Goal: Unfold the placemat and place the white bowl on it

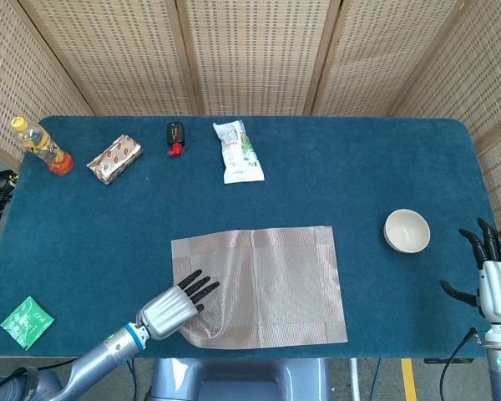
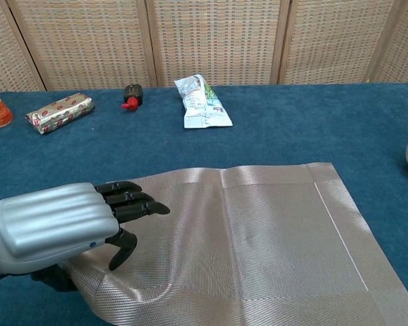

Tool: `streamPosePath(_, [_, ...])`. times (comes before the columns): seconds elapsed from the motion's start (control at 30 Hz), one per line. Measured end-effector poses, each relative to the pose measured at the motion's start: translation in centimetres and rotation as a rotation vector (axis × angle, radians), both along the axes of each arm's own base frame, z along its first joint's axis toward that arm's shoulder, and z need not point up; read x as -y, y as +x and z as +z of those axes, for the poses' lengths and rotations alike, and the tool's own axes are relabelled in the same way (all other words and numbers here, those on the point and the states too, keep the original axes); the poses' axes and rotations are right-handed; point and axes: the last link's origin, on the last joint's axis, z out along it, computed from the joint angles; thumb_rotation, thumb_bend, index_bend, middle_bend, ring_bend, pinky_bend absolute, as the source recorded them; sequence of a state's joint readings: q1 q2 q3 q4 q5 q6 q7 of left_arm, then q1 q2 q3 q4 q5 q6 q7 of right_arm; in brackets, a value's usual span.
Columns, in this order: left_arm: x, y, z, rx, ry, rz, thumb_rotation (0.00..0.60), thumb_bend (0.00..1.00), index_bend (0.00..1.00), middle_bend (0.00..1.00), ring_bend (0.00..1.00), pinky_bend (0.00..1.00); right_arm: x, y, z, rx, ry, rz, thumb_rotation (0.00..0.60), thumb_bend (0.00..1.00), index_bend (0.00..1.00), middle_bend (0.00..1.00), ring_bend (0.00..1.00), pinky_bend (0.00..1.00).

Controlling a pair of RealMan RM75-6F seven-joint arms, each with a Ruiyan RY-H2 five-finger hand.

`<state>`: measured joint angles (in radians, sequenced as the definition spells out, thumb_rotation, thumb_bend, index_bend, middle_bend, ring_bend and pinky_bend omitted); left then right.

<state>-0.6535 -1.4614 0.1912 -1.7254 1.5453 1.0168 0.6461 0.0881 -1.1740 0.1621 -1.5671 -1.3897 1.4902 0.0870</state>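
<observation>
Your left hand pinches the placemat by its lower-left corner, low in the frame; your right hand hovers spread at the right edge; the white bowl sits between, unobstructed; snack bag, wrapped bar and bottle line the top.

Shiny woven placemat on matt blue cloth table
</observation>
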Motion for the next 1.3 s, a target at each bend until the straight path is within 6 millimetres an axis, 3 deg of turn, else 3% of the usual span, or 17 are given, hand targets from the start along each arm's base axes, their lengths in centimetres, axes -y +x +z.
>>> streamPosePath(0.43, [-0.3,-1.1,3.3,0.011,0.001,0.055,0.6,0.17,0.01,0.0,0.0,0.0,-0.2,0.3,-0.1,-0.003,0.005,0.008,0.6,0.25,0.2,0.0,0.0,0.0])
streamPosePath(0.63, [0.6,-1.5,5.0,0.009,-0.043,0.084,0.6,0.15,0.0,0.0,0.0,0.0,-0.4,0.5,-0.3,-0.004,0.01,0.016,0.6,0.25,0.2,0.0,0.0,0.0])
streamPosePath(0.87, [1.6,-1.7,7.0,0.036,-0.042,0.115,0.6,0.19,0.0,0.0,0.0,0.0,-0.6,0.9,-0.5,-0.006,0.025,0.023,0.6,0.25,0.2,0.0,0.0,0.0])
streamPosePath(1.0, [1.5,-2.0,7.3,0.049,-0.05,0.149,0.6,0.33,0.0,0.0,0.0,0.0,-0.7,1.0,-0.6,-0.004,0.029,0.025,0.6,0.25,0.2,0.0,0.0,0.0])
streamPosePath(1.23, [1.1,-2.4,6.5,0.019,-0.091,0.168,0.6,0.76,0.0,0.0,0.0,0.0,-0.8,1.0,-0.7,-0.005,0.041,0.019,0.6,0.25,0.2,0.0,0.0,0.0])
streamPosePath(1.3, [0.9,-2.4,6.1,0.003,-0.111,0.164,0.6,0.83,0.0,0.0,0.0,0.0,-0.8,1.0,-0.7,-0.006,0.043,0.018,0.6,0.25,0.2,0.0,0.0,0.0])
